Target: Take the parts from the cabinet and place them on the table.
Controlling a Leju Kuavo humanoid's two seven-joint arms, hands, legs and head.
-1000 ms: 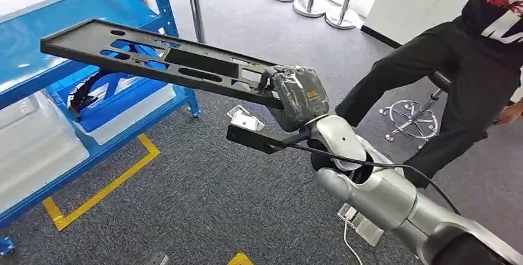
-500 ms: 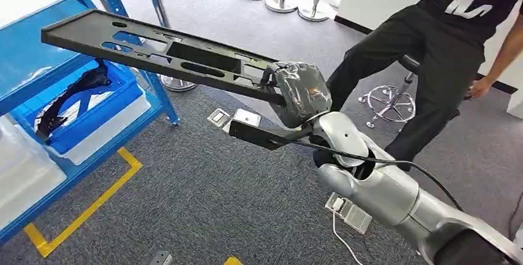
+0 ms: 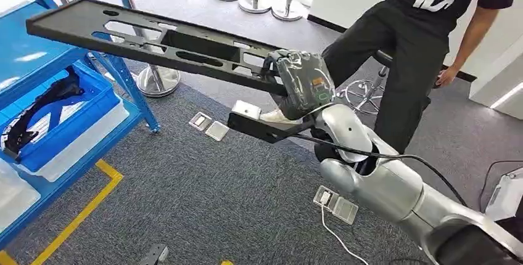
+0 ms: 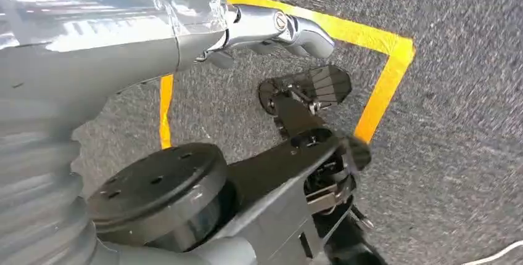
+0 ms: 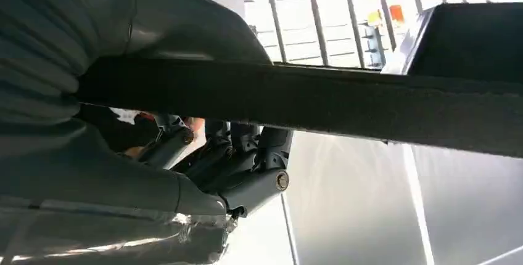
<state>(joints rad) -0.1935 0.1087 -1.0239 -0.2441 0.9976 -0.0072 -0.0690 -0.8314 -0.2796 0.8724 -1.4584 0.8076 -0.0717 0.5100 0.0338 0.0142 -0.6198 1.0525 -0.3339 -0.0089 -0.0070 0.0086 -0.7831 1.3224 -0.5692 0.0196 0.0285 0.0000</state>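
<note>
In the head view my right hand [image 3: 302, 83] grips one end of a long black panel [image 3: 154, 40] with several cut-outs. The panel is held level in the air, reaching out to the left above the carpet. Seen from the right wrist, the panel's edge [image 5: 345, 101] crosses the picture with my fingers [image 5: 247, 154] curled under it. The blue cabinet [image 3: 24, 71] stands at the left. On its shelf a blue bin [image 3: 74, 114] holds a curved black part [image 3: 37, 108]. My left hand [image 4: 271, 28] hangs over the carpet and holds nothing.
A person in black [image 3: 419, 43] sits on a stool [image 3: 364, 95] just beyond my right hand. Stanchion bases [image 3: 256, 0] line the back. Metal floor plates [image 3: 210, 126], yellow floor tape [image 3: 80, 212] and a white box [image 3: 506, 194] lie on the grey carpet.
The camera has turned to the right: cabinet and bin slid toward the left edge, and the person moved nearer the middle. My right hand keeps its grip on the panel.
</note>
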